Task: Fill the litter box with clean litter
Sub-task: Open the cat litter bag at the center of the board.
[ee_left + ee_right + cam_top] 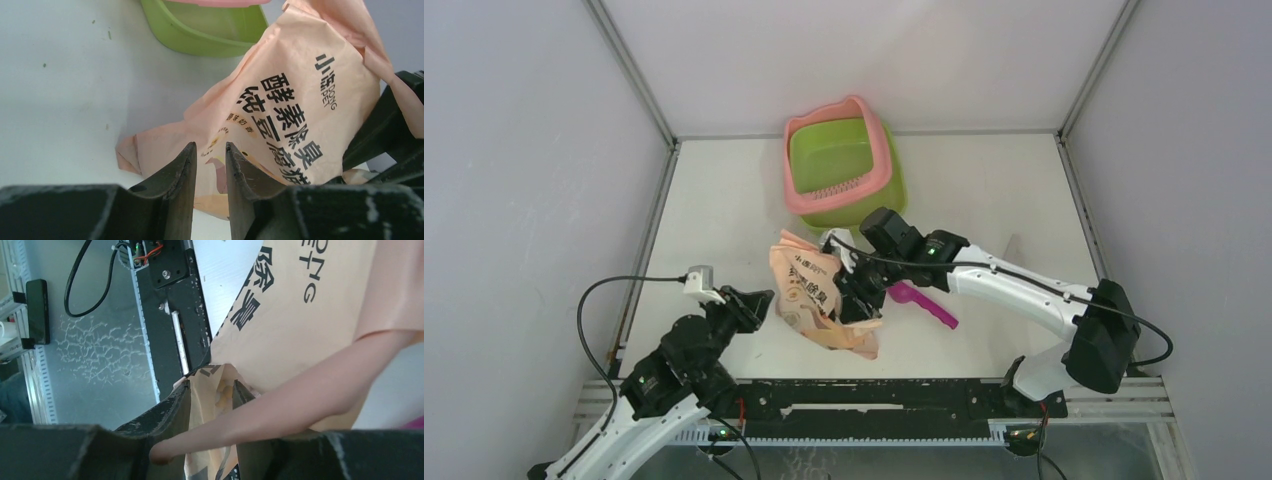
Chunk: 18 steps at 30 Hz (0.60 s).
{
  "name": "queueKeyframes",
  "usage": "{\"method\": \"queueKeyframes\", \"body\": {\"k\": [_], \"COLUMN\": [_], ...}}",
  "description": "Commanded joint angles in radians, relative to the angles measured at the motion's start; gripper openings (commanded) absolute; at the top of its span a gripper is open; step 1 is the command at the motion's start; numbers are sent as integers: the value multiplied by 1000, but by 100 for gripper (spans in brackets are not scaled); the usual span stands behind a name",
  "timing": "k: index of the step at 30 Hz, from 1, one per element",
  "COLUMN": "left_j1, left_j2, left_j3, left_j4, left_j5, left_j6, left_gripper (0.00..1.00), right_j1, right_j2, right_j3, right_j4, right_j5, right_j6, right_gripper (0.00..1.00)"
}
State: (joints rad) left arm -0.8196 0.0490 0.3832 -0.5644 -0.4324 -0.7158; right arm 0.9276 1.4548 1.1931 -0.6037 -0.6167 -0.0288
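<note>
Right gripper (pixel 211 387) is spread loose around a fold of the one peach bag (pixel 300 100); left gripper's (pixel 211 150) hold cannot be told. One litter box (pixel 834 155) is set beyond.

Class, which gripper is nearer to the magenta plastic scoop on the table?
Right. The right gripper sits just beside the magenta plastic scoop, at the peach-pink printed bag; the left gripper is on the bag's far side.

Scoop (pixel 921 303) part-hidden under right arm (pixel 1014 285); litter box (pixel 200 35) cut by left-wrist view's top edge.
</note>
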Motion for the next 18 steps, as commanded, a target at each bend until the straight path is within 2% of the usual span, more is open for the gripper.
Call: {"method": "queueKeyframes", "body": {"k": [1,7,12,15,18], "left_j1": [5,5,4,5,5], "left_j2": [-14,-13,-12,-12,-8], "left_j3": [8,5,2,1,-3], "left_j4": [21,23,23,23,26], "left_j5": [18,17,17,17,16], "left_j6": [8,6,6,4,4], "left_gripper": [32,32,32,32,32], "right_j1": [68,152,205,219,246], "right_j2": [-22,39,44,33,26], "right_j3": [11,10,11,10,10], "right_j4": [-7,8,48,39,29], "right_j5": [129,338,525,567,590], "right_j6": [39,78,122,135,123], "right_gripper": [44,42,31,44,52]}}
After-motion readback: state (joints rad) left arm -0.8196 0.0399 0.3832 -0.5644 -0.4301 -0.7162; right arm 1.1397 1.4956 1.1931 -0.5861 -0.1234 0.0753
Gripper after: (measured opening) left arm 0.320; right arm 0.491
